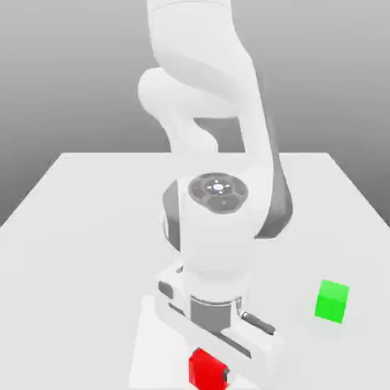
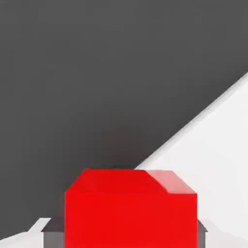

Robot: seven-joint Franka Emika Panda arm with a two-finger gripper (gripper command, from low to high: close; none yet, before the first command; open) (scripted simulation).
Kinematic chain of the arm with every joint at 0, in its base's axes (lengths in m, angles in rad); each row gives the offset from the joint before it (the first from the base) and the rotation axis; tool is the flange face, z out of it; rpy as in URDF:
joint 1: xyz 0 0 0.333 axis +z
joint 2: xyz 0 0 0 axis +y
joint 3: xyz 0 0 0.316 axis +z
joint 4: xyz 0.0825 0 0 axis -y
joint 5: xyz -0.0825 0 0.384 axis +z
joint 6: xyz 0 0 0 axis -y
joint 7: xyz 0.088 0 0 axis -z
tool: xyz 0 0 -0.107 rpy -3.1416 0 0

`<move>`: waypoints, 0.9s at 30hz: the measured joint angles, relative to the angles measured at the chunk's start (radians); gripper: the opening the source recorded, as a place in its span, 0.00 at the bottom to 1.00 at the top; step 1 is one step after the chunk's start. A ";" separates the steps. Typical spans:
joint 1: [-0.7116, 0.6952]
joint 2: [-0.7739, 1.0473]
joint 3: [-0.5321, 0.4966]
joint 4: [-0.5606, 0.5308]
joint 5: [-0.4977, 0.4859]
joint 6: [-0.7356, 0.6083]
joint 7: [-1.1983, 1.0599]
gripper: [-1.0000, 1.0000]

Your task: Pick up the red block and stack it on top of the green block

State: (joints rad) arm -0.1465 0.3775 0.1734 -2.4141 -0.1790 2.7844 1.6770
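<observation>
The gripper (image 1: 211, 367) hangs low over the table (image 1: 84, 251) with its hand clenched on the red block (image 1: 206, 372), one finger pad (image 2: 53, 233) against each of two opposite sides (a snug hold, with no gap beside either pad in the hand view). The red block sits between the fingertips at the bottom of the exterior view, well apart from the table's far edge and between the lines of its two far corners. Whether its underside touches the table is hard to say. Around the hand, a brighter white patch (image 1: 152, 346) lies under and beside the block, while the hand view shows a dark area (image 2: 97, 87) meeting a pale one (image 2: 218, 160) along a slanting line behind the block. Above the hand, the white arm (image 1: 217, 244) with its dark grey joints rises and bends back over the table toward the far edge. Farther out, the green block (image 1: 332, 301) stands alone on the table toward its edge on the exterior view's right (nothing on top of it), well apart from the red block and nearer to the far edge than the red one is.
</observation>
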 joint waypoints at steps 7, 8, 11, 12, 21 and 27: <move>0.052 -0.197 0.093 -0.073 0.092 -0.122 0.089 0.00; 0.081 -0.218 0.109 -0.090 0.102 -0.125 0.134 0.00; 0.160 -0.278 0.172 -0.142 0.130 -0.132 0.278 0.00; 0.197 -0.299 0.193 -0.160 0.140 -0.134 0.325 0.00; 0.427 -0.325 0.216 -0.259 0.131 -0.057 0.656 0.00; 0.452 -0.208 0.151 -0.254 0.005 0.044 0.750 1.00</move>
State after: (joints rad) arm 0.3056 0.1694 0.3243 -2.6684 -0.1742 2.8279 2.4270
